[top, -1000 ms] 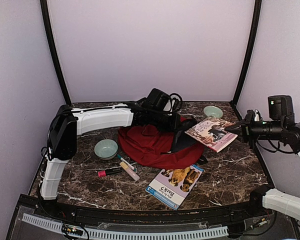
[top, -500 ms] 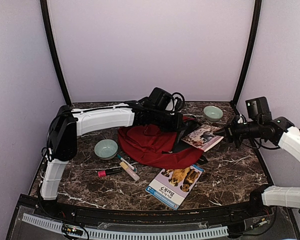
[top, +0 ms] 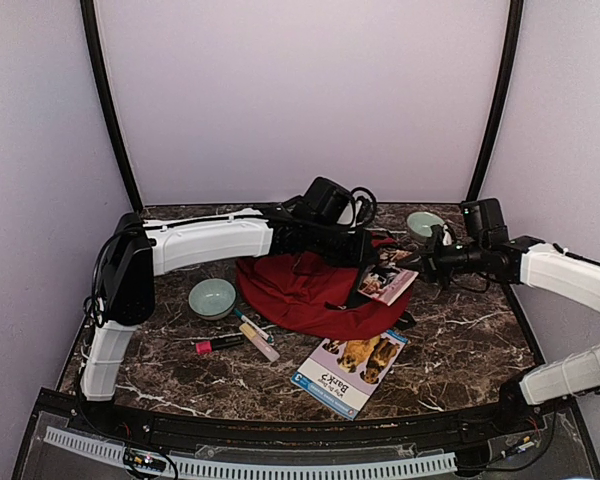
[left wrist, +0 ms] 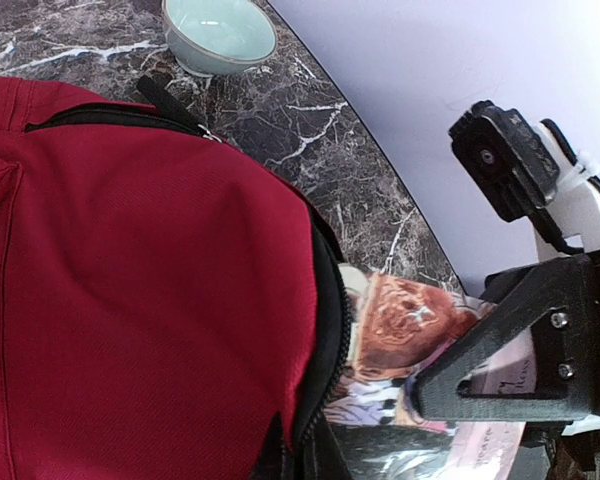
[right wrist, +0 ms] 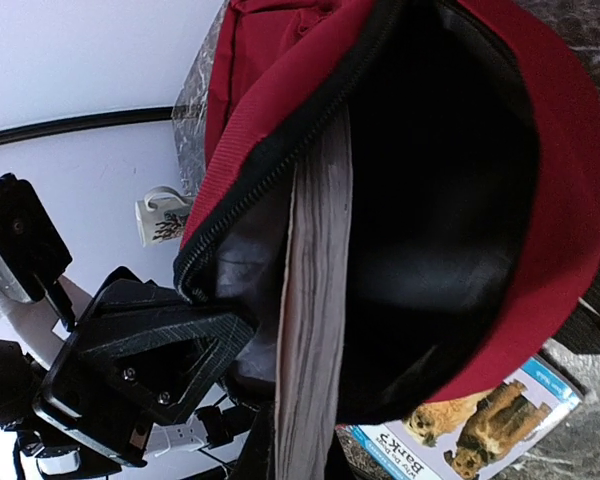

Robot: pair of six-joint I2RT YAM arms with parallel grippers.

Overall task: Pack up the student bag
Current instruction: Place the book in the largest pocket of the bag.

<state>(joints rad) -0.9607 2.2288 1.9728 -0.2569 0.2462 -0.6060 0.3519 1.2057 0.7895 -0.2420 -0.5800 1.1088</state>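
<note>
Between the closed right jaws sits a thin illustrated book (top: 388,283), its edge in the open mouth of the dark-red fabric student bag (top: 300,295), which lies mid-way on the dark marbled surface (top: 460,350); the left jaws pinch the bag's black zipper rim (right wrist: 280,145).

The student bag (top: 295,295) lies in the middle of the desk (top: 460,350). One book (top: 385,282) stands partly inside its opening, on its right. The second book (top: 350,362) lies in front, the pens (top: 242,335) front-left, the near bowl (top: 212,296) left, the far bowl (top: 424,223) behind-right.
</note>
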